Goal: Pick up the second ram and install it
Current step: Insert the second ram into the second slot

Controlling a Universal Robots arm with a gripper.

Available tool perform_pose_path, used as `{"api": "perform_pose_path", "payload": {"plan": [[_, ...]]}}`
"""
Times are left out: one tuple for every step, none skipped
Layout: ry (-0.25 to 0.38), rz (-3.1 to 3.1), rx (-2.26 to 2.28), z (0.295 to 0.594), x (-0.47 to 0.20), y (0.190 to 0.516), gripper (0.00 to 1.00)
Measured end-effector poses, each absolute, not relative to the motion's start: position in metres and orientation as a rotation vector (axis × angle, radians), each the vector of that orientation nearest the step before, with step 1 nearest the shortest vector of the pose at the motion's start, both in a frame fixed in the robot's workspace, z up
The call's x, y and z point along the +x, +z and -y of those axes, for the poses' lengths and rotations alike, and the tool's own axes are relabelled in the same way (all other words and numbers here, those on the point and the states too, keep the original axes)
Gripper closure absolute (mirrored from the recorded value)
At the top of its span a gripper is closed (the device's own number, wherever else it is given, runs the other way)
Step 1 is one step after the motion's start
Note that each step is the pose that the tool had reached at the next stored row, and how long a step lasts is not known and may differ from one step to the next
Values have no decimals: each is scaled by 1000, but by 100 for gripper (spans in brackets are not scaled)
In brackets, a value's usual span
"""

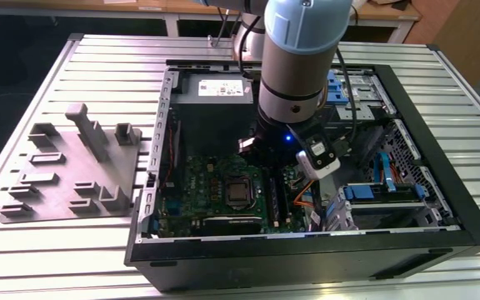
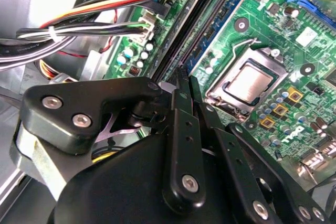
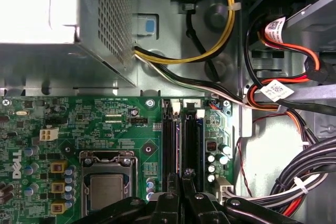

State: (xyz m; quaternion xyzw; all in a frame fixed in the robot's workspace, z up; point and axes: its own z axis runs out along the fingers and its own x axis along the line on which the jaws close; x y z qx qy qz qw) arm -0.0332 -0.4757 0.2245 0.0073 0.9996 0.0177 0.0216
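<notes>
Centrally, the black, flat-linked fingers (image 2: pixel 181 129) of the gripper (image 3: pixel 185 176) taper to blunt tips drawn narrow, almost together. They are poised directly over the pair of long black memory slots (image 3: pixel 170 140) with white end latches. Whether the second ram is pinched between the pads or sits in a slot beneath them cannot be told. Matte-black bolted linkages with bright screw heads fan back from the tips. Around the slots lies the glossy green motherboard (image 3: pixel 105 119), studded with silver-topped cylindrical capacitors and gold-edged square chips. Near the slots sits the square processor socket (image 3: pixel 106 187) in its brushed-metal frame. Beyond the board stands the grey power-supply box (image 3: pixel 63 30), its sheet-metal wall perforated in a fine grid, with yellow, black and white cables (image 3: pixel 226 19) curving beside it. In the exterior view the smooth pale-blue arm (image 1: pixel 302 56) reaches down into the open black computer case (image 1: pixel 307 256), which lies on a ribbed metal table (image 1: pixel 57 250) next to a grey moulded fixture tray (image 1: pixel 73 169).
</notes>
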Motion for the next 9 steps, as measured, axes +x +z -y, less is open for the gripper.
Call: {"api": "perform_pose_path", "payload": {"plan": [[55, -3098, 23, 476, -33, 225, 87], [55, -3098, 22, 476, -33, 225, 87], [55, -3098, 22, 476, -33, 225, 87], [55, -3098, 22, 476, -33, 225, 87], [56, -3098, 22, 476, -33, 225, 87], [56, -3098, 23, 476, -33, 225, 87], [57, -3098, 23, 476, -33, 225, 87], [58, -3098, 23, 476, -33, 225, 87], [60, -3098, 23, 476, -33, 225, 87]]}}
